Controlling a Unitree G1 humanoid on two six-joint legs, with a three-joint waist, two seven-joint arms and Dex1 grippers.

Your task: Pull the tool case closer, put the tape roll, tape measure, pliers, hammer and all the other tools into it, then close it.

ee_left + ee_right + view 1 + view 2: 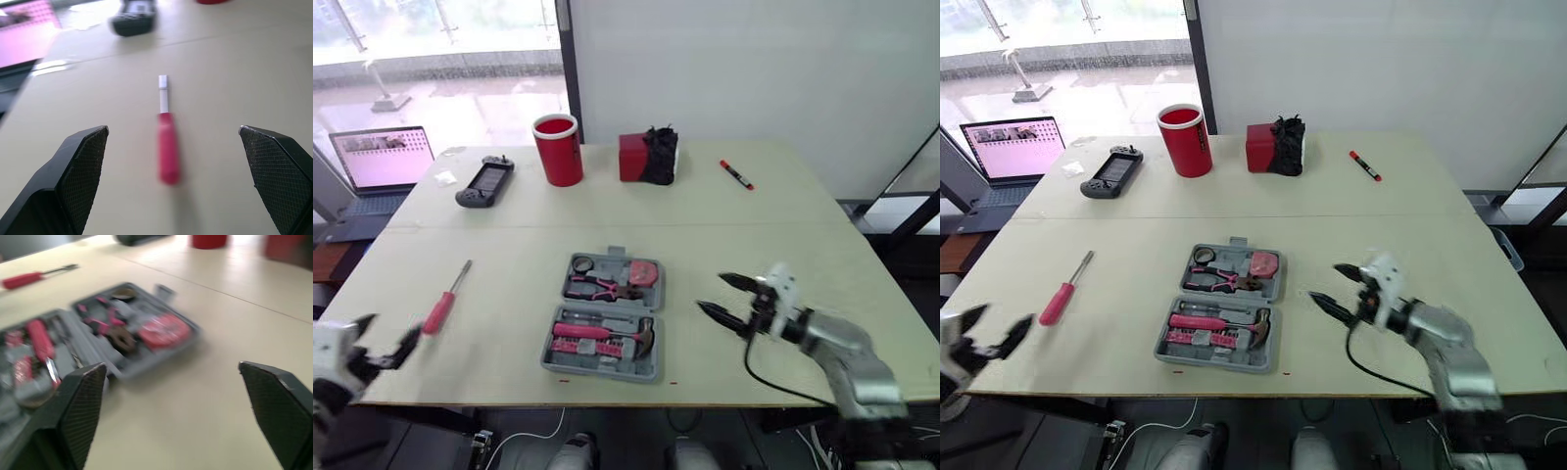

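Now, the case [604, 328] lies open at lower centre: grey moulded plastic, pink-handled tools bedded in its slots. Screwdriver [442, 305] sits out at the left, well apart, with a round glossy red handle and a thin steel shaft, flat on the smooth table [783, 225]. Left gripper [389, 331] gapes wide at lower left; one pad touching early could roll that handle away. Right gripper [713, 293], also spread and empty, hovers beside the case.
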